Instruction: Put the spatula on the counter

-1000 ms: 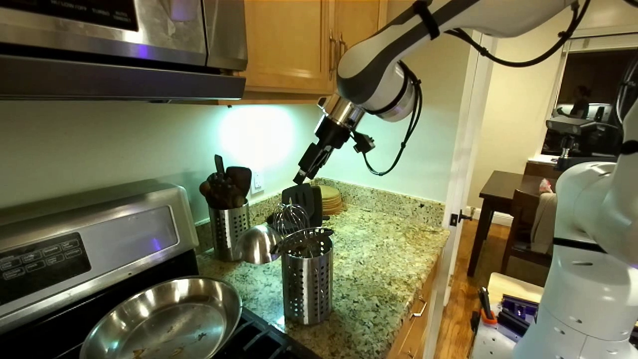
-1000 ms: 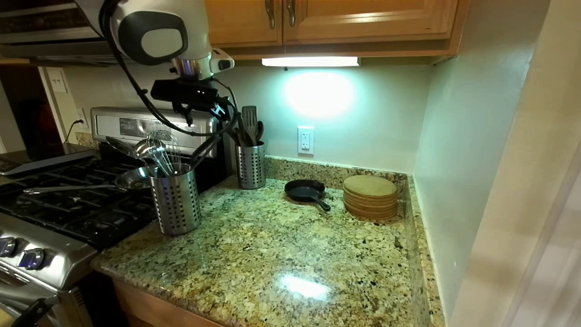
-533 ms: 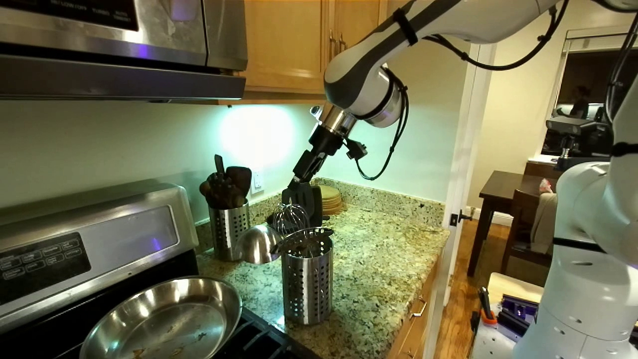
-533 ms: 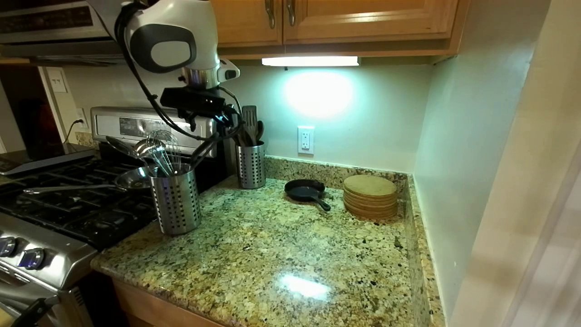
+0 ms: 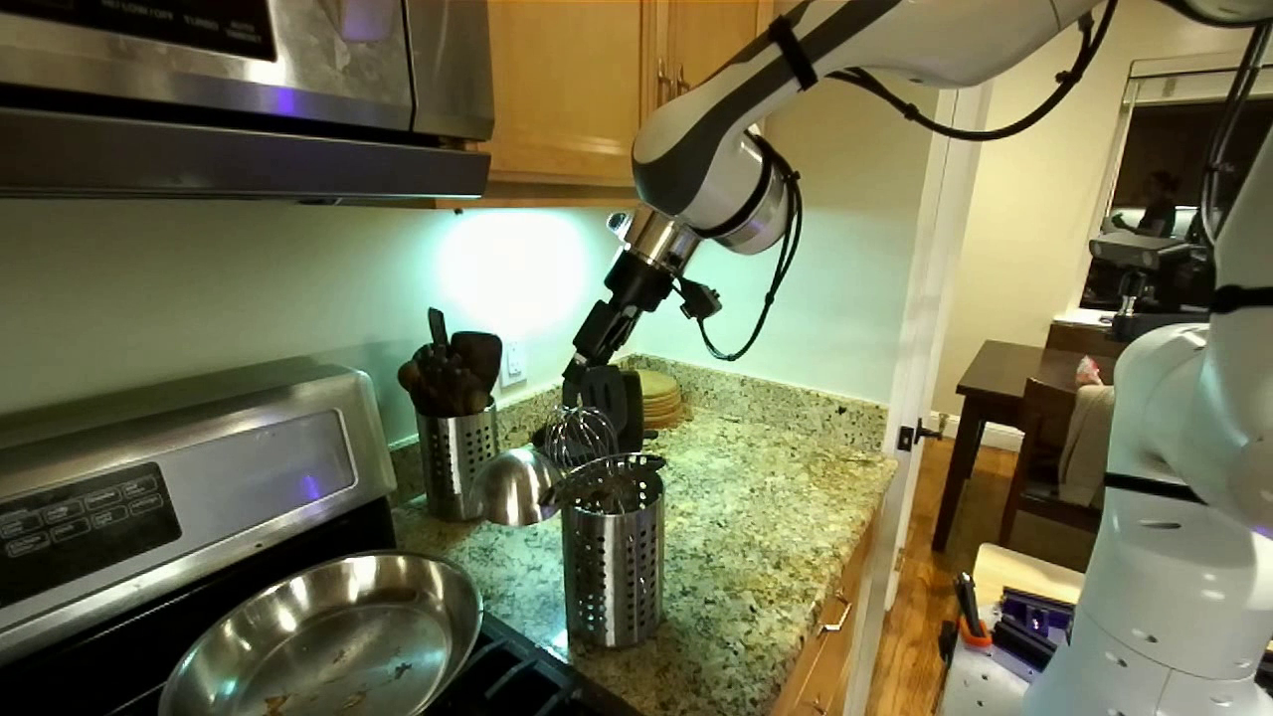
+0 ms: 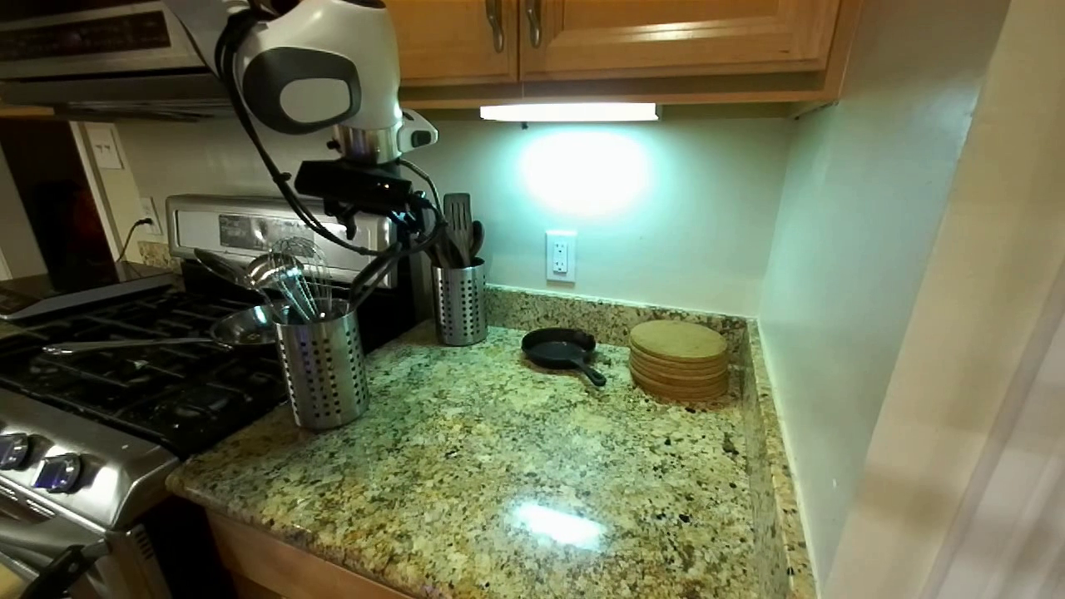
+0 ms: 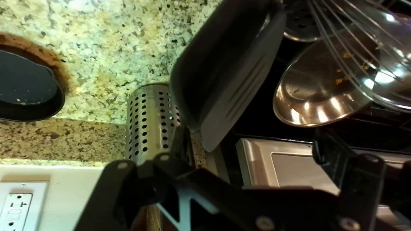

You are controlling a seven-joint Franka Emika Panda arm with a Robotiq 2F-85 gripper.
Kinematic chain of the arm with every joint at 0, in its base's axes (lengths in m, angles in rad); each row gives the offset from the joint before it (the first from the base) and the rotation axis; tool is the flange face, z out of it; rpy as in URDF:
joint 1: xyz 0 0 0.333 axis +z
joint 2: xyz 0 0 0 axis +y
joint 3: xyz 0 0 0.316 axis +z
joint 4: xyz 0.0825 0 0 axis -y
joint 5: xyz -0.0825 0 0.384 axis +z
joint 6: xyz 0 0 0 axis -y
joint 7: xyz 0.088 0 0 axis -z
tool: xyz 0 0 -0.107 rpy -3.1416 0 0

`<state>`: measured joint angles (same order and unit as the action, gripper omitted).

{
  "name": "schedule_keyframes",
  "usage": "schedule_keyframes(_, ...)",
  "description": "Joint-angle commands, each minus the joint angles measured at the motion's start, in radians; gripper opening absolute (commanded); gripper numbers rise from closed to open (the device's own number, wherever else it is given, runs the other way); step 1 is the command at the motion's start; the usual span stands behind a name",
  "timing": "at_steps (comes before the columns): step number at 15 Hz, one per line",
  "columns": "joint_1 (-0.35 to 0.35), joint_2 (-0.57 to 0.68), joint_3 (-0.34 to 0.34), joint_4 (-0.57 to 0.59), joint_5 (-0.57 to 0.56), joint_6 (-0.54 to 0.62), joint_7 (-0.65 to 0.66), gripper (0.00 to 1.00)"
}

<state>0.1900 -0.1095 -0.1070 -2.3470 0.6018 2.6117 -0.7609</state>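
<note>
Black slotted spatula (image 7: 240, 93): is leaning from perforated steel holder (image 6: 323, 374) on granite counter (image 6: 482, 474)
Gripper (image 7: 252, 141): is gaping wide near it

Your black spatula (image 7: 218, 64) leans with its broad rounded head up, just below the tips of your gripper (image 7: 249, 136); whether the two touch, you can't tell. Well below that gripper, you have the counter (image 6: 499, 449): polished granite, tan with dark flecks.
</note>
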Motion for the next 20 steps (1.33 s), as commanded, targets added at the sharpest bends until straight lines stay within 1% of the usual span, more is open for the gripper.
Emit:
schedule_keyframes(1, -0.032, -0.007, 0.033, 0.013, 0.019, -0.033, -0.016, 1.00)
schedule_keyframes(13, -0.036, -0.024, 0.059, -0.015, 0.015, -0.029, -0.001, 1.00)
schedule_keyframes(20, -0.027, -0.041, 0.076, -0.023, 0.019, -0.036, 0.010, 1.00)
